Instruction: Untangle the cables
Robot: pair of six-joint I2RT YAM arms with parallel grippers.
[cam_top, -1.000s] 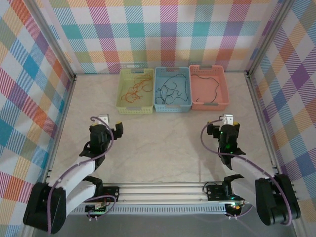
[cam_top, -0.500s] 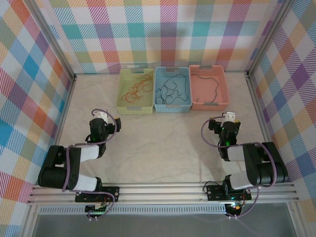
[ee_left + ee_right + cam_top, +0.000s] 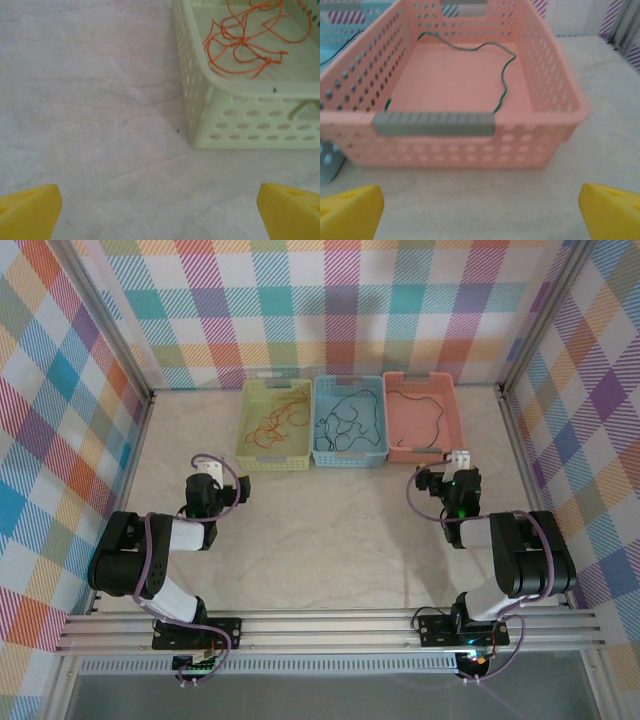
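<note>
Orange cable, dark cable, green cable, three baskets, left fingers, right fingers released.

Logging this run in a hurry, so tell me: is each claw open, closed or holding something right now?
Left claw: open, holding nothing.
Right claw: open, holding nothing.

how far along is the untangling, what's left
Done: sorted apart, orange cable in the yellow basket, dark cable in the blue basket, green cable in the pink basket. In hand: nothing; left gripper and right gripper are open and empty. Left: the orange cable looks looped over itself.
</note>
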